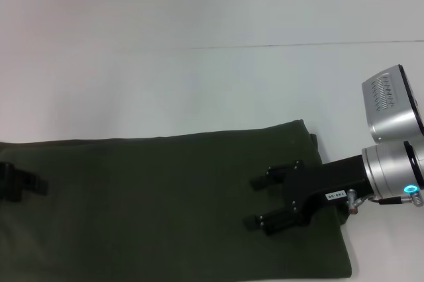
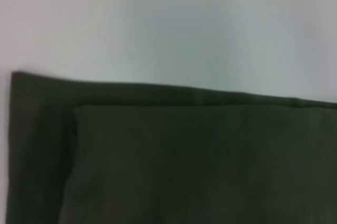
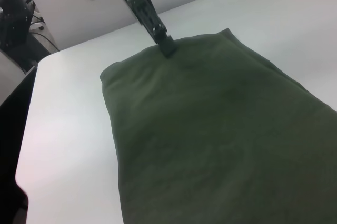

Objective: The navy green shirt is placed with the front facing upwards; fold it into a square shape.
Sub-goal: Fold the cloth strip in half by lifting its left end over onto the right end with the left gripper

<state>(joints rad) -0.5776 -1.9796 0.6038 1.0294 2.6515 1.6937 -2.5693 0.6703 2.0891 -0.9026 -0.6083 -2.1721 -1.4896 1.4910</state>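
The navy green shirt lies on the white table as a long folded band across the near side. Its lettering, collar and tag are hidden. My right gripper hovers over the shirt's right part, open and empty, fingers pointing left. My left gripper is at the shirt's left end. In the right wrist view it hovers over the far end of the shirt. The left wrist view shows a shirt corner with one layer folded over another.
The white table stretches beyond the shirt, with a thin seam line across its far part. In the right wrist view the table's edge drops off, with dark equipment and cables beyond it.
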